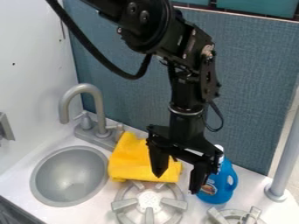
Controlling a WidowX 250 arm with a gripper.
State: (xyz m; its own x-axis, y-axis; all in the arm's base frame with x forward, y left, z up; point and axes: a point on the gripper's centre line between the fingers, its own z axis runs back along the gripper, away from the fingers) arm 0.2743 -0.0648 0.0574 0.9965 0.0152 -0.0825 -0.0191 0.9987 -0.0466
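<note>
My pincer (175,183) gapes wide, gripping nothing, so the yellow cloth (133,161) at ten o'clock and blue bottle (221,186) at three need only the counter's (76,214) support.

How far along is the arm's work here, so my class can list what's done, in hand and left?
Done: nothing clearly; the yellow cloth lies bunched between sink and burner, the blue bottle upright to its right. In hand: nothing visible; the gripper hangs open near both. Left: apparently any grasping or placing, since it holds neither.
</note>
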